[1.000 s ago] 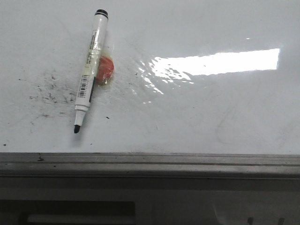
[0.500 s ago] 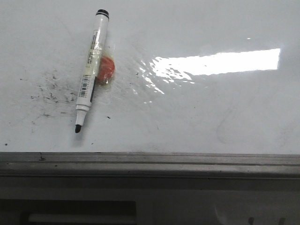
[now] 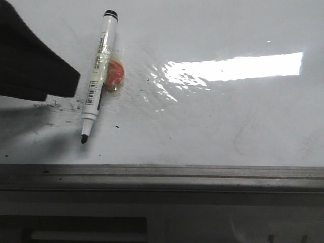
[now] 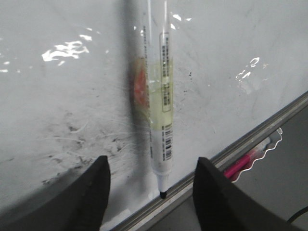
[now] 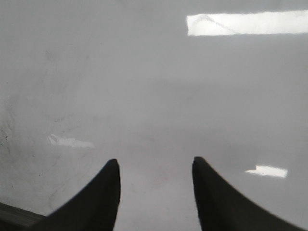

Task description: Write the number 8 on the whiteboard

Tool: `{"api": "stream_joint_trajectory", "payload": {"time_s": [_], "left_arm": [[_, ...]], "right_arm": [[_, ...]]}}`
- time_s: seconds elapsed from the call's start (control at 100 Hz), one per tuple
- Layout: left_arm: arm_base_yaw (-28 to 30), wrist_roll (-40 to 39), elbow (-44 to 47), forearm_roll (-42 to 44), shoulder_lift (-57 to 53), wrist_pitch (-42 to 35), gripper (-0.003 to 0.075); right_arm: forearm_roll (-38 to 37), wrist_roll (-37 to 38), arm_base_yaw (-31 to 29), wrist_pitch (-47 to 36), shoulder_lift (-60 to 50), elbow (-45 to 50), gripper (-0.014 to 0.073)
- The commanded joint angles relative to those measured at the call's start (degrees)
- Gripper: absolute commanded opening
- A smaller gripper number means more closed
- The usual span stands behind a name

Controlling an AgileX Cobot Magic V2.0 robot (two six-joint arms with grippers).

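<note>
The whiteboard (image 3: 228, 116) is glossy white and lies flat. No number 8 shows on it in any view. A white marker pen (image 3: 97, 76) with a black cap end and a bare black tip lies on it at the left, its tip toward the front edge. My left gripper (image 4: 151, 163) is open and empty above the board, with the marker's tip end (image 4: 162, 159) lying between its fingers. The left arm's dark bulk (image 3: 33, 61) shows at the front view's upper left. My right gripper (image 5: 154, 161) is open and empty over bare board (image 5: 154, 86).
An orange blob under clear tape (image 3: 114, 75) lies against the marker's right side. A patch of black specks and smudges (image 3: 63, 104) lies left of the marker. A grey metal edge strip (image 3: 162, 174) runs along the board's front. A pink thing (image 4: 243, 163) lies beyond the strip.
The left arm's dark bulk has come into the front view at the upper left and covers most of the smudge patch. The marker has not moved.
</note>
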Motion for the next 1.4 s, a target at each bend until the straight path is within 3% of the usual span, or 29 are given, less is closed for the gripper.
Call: {"api": "stream_joint_trajectory", "payload": {"time_s": [0.0,0.46,0.53,0.63,0.69,0.8,0.9,0.99,1.1,1.39], "left_arm": [[-1.79,0.0,-2.98,-2.18,1.82,-4.29,0.036],[-3.02,0.0,-4.48,-4.82,12.23,-9.99,0.0338],[-3.02,0.0,-4.48,-5.45,12.83,-9.97,0.027],[-3.02,0.0,-4.48,-5.57,12.42,-9.42,0.0083],[-3.02,0.0,-4.6,-5.57,11.57,-8.71,-0.0023],[-3.02,1.34,-4.6,-5.06,8.93,-6.99,-0.002],[-3.52,9.92,-4.68,-5.06,5.57,-3.42,-0.002],[-4.36,18.34,-4.68,-5.06,2.2,1.3,-0.002],[-4.98,24.16,-4.68,-5.17,-0.9,6.49,-0.002],[-4.98,29.59,-4.68,-5.58,-4.62,11.9,-0.002]], "right_arm": [[0.68,-0.44,0.13,-4.82,1.35,-1.93,0.0305],[1.05,-0.44,0.13,-5.52,1.65,-1.93,0.0305],[1.86,-0.44,0.13,-6.03,2.04,-1.93,0.0305],[4.09,-1.63,0.13,-6.26,2.9,-1.93,0.0305],[8.14,-5.79,0.13,-6.26,3.4,-1.93,0.0305],[20.54,-17.92,0.13,-5.16,5.05,-2.0,0.0302],[36.19,-32.99,0.13,0.11,7.65,-2.0,0.0302],[45.45,-42.47,0.38,4.72,9.96,-2.0,0.0302],[49.84,-47.62,1.97,5.44,11.67,-2.0,0.0302],[50.08,-52.51,12.67,8.65,19.21,-2.83,0.0306]]}}
